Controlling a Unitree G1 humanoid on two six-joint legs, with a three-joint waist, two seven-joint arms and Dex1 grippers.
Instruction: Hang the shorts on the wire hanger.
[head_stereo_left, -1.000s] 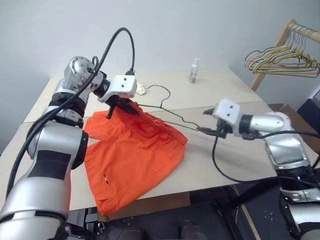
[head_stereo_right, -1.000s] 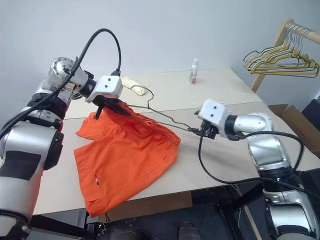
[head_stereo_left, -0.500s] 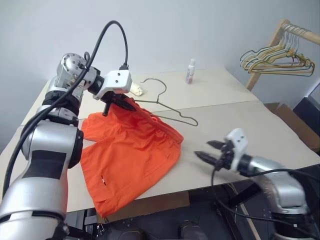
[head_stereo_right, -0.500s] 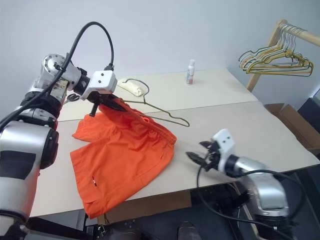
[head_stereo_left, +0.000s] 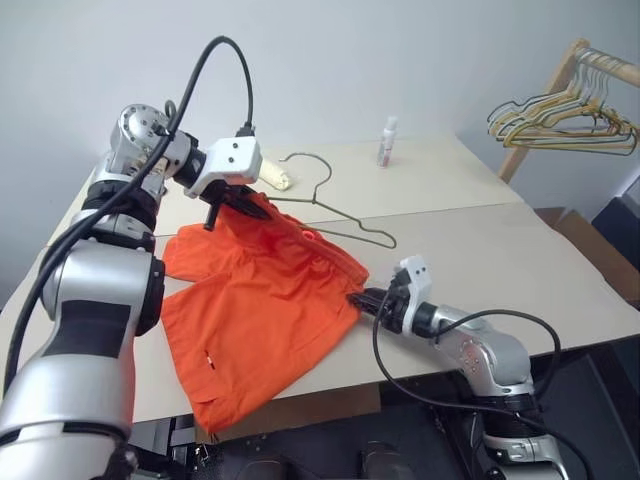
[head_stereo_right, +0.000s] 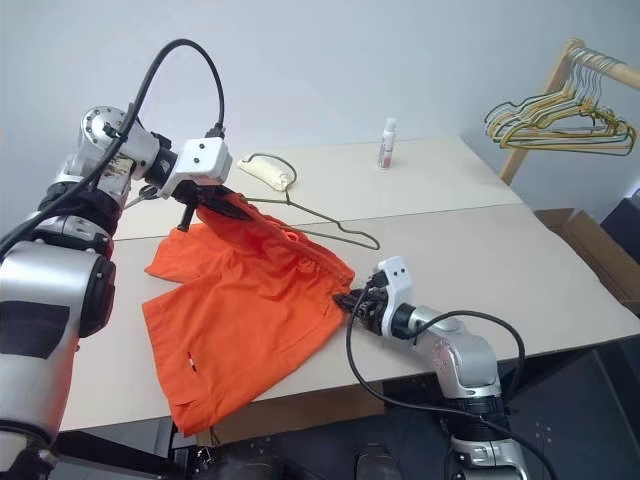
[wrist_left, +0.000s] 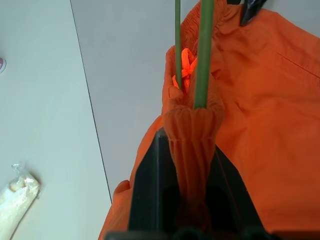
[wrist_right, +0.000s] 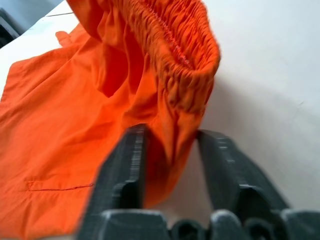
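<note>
The orange shorts (head_stereo_left: 260, 310) lie spread on the table, their gathered waistband lifted at the far left end. My left gripper (head_stereo_left: 235, 205) is shut on that raised waistband (wrist_left: 192, 135), above the table. The thin green wire hanger (head_stereo_left: 345, 228) runs from this grip out across the table, its hook (head_stereo_left: 310, 160) behind; two of its wires (wrist_left: 202, 50) leave the bunched fabric. My right gripper (head_stereo_left: 358, 297) sits low at the waistband's right end, its fingers (wrist_right: 132, 150) closed on a fold of orange fabric (wrist_right: 172, 125).
A small white bottle (head_stereo_left: 387, 142) stands at the table's back. A pale wrapped item (head_stereo_left: 275, 177) lies behind my left gripper. A wooden rack with several bunched hangers (head_stereo_left: 560, 115) stands at the far right. A cardboard box (head_stereo_right: 590, 235) sits beyond the table's right edge.
My right gripper let go of the hanger's end, dropped towards the table's front, swung left to the shorts' waistband and closed on it. The left gripper kept its hold.
</note>
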